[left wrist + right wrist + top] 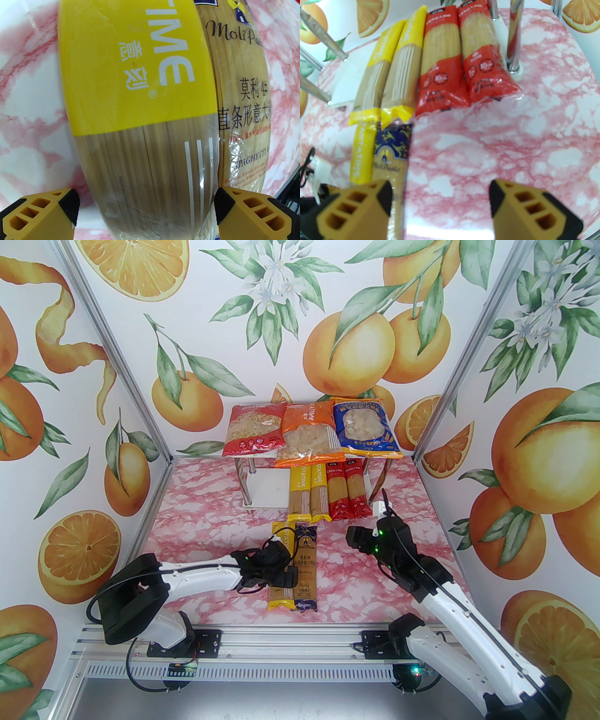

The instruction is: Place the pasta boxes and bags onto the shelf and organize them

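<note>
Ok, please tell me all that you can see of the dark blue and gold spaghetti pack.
The dark blue and gold spaghetti pack is long, narrow, of clear film with dark blue, gold-patterned ends; pale straight spaghetti shows through, under script lettering and Chinese print. It lies flat on the pink marble table, lengthwise toward the shelf, its left side against a yellow pack. The open left gripper straddles that neighbour instead.

Three walls – back (300,310), left (47,427) and right (539,437) – carry a print of oranges, leaves and white blossom. Aluminium posts (112,348) mark the corners. The worktop (201,521) is pink-and-white marble pattern, evenly lit – a slotted metal rail (281,648) edges its near side.
</note>
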### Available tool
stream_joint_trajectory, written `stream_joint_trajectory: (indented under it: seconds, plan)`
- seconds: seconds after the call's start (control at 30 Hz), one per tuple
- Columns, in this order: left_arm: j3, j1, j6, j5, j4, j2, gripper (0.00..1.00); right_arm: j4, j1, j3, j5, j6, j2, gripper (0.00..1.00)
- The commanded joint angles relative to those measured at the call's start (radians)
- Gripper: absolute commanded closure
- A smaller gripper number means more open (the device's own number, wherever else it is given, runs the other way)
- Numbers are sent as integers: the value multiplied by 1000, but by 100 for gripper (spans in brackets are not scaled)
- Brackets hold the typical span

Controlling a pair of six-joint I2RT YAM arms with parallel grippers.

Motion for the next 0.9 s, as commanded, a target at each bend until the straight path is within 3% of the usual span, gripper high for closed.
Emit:
stream_joint_trajectory:
  seconds: [0.0, 0.13, 0.2, 0.33, 0.5, 0.57, 0.83, 0.87]
  plan:
    - [29, 1, 15, 71, 66, 53, 4, -2, -6, -10, 19, 12, -10, 27]
    - [27, 2, 19, 67, 51, 47, 9, -2, -6, -13, 19, 11, -9, 27]
    - [11, 1, 26, 71, 47, 33, 29, 4, -6, -17, 18, 13, -8, 27]
    - [-9, 2, 23, 72, 40, 11, 32, 11, -5, -18, 11, 16, -5, 27]
    - [-20, 2, 26, 62, 12, -22, 54, 14, -6, -22, 9, 18, -7, 27]
    - [-22, 4, 34, 59, -5, -39, 57, 14, -5, -24, 9, 20, -8, 27]
    - [-62, 19, 52, 42, -26, -149, 100, 23, -5, -28, 8, 28, -8, 26]
    - [-71, 20, 47, 30, -28, -175, 100, 26, -5, -28, 8, 28, -6, 26]
